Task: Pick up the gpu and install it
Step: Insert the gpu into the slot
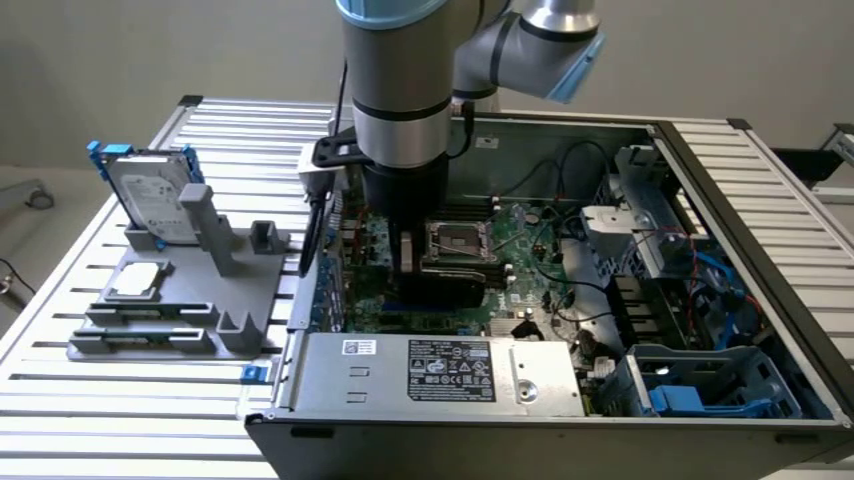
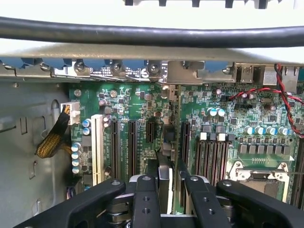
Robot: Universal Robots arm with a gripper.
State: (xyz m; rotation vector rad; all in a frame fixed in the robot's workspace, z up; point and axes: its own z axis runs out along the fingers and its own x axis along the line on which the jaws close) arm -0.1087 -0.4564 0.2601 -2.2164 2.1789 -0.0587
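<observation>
**Honestly, lining this gpu up looks like the dicey part**

Fingers (image 2: 145, 204) are clamped on the gpu (image 2: 164, 183), which sits edge-on between them, low inside the case (image 1: 747, 200) and right over the motherboard (image 2: 213, 102). It's not seated yet, as far as I can tell.

Several black slots (image 2: 132, 147) run side by side just beyond the fingers, packed close. A small sideways offset could land the card edge in the wrong slot, or on the ridge between two. If it goes down tilted, one end could bite first, and the card might twist in the grip or stress the slot.

The bracket end also has to meet the case wall, and I can't tell how that lines up. Capacitors (image 2: 214, 112) stand near one side of the fingers, so drifting that way could clip them.
</observation>
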